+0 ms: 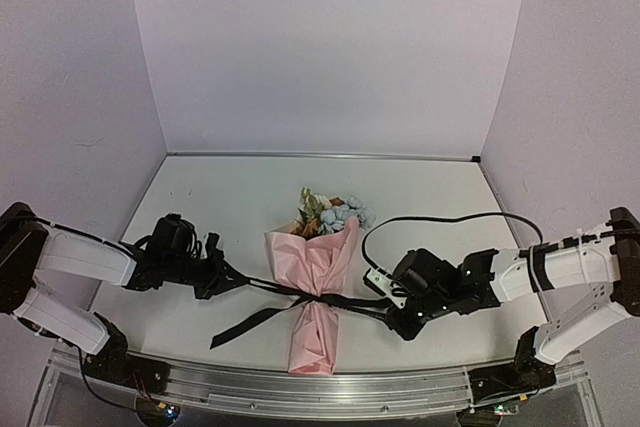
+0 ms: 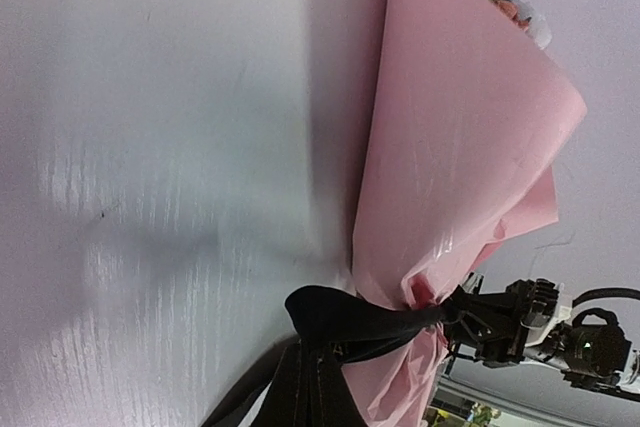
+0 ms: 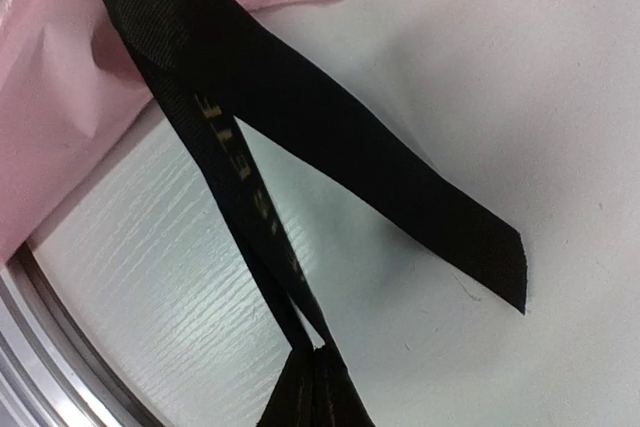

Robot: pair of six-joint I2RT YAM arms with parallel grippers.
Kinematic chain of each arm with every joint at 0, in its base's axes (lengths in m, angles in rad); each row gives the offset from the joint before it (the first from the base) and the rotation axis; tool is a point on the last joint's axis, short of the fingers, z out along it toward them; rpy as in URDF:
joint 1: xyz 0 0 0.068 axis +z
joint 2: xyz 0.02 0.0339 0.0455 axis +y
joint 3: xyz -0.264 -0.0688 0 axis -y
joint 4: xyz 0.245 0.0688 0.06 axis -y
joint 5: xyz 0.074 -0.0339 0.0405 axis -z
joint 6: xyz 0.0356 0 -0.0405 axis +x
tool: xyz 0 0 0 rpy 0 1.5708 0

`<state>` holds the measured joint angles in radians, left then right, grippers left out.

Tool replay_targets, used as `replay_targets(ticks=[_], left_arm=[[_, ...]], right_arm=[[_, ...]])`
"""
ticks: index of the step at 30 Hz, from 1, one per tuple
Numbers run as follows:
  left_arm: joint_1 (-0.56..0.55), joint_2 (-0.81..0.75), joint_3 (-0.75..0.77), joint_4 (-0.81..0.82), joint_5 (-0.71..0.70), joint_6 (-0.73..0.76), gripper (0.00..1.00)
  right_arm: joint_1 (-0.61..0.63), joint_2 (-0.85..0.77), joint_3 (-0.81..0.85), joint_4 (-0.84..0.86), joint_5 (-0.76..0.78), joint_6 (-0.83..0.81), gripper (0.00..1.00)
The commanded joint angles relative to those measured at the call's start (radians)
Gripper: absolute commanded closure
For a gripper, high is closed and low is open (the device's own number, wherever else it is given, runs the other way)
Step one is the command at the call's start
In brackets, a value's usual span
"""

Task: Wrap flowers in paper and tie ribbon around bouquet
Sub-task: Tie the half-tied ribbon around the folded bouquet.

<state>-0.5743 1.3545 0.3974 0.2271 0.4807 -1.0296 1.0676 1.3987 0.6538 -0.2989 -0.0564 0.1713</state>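
Observation:
The bouquet (image 1: 318,267) lies in the middle of the table, a cone of pink paper (image 2: 460,147) with the flowers (image 1: 335,212) showing from its far, wide end. The black ribbon (image 1: 318,298) is cinched round its narrow waist. My left gripper (image 1: 232,277) is shut on a strand of ribbon (image 2: 370,319) to the left of the cone, the fingers (image 2: 310,387) pinching it taut. My right gripper (image 1: 385,309) is shut on a folded strand to the right of the cone, fingers (image 3: 315,392) closed round the ribbon (image 3: 240,177). A loose ribbon tail (image 3: 470,247) lies flat on the table.
Another loose ribbon end (image 1: 240,327) trails toward the near left. A black cable (image 1: 440,217) loops over the table behind the right arm. The metal rail (image 1: 320,392) runs along the near table edge. White walls enclose the back and sides.

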Motion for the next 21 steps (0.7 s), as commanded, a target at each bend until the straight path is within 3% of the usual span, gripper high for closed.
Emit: replay_targets(ticks=[1,3,7,10,15,16,17,18,21], left_arm=[[0.005,-0.039,0.075,-0.140,-0.136,0.120,0.95],[-0.011,-0.048,0.104,-0.178,-0.144,0.148,0.86],[-0.048,-0.074,0.142,-0.224,-0.174,0.186,0.56],[-0.077,-0.112,0.178,-0.276,-0.225,0.219,0.39],[-0.083,-0.192,0.236,-0.313,-0.297,0.297,0.26],[-0.083,-0.204,0.253,-0.321,-0.308,0.319,0.18],[-0.082,-0.213,0.269,-0.326,-0.317,0.343,0.05],[-0.082,-0.220,0.282,-0.331,-0.327,0.364,0.01],[-0.082,-0.239,0.326,-0.339,-0.348,0.408,0.00]], right_arm=[[-0.008,-0.018,0.056,-0.315,-0.010,0.086,0.83],[-0.008,-0.035,0.089,-0.333,-0.039,0.112,0.70],[-0.008,-0.060,0.147,-0.366,-0.055,0.158,0.51],[-0.008,-0.097,0.161,-0.369,-0.022,0.194,0.37],[-0.025,-0.184,0.161,-0.374,0.095,0.253,0.08],[-0.033,-0.202,0.161,-0.378,0.116,0.268,0.03],[-0.046,-0.217,0.163,-0.384,0.129,0.283,0.02],[-0.061,-0.228,0.169,-0.391,0.133,0.295,0.02],[-0.113,-0.262,0.185,-0.423,0.112,0.351,0.02]])
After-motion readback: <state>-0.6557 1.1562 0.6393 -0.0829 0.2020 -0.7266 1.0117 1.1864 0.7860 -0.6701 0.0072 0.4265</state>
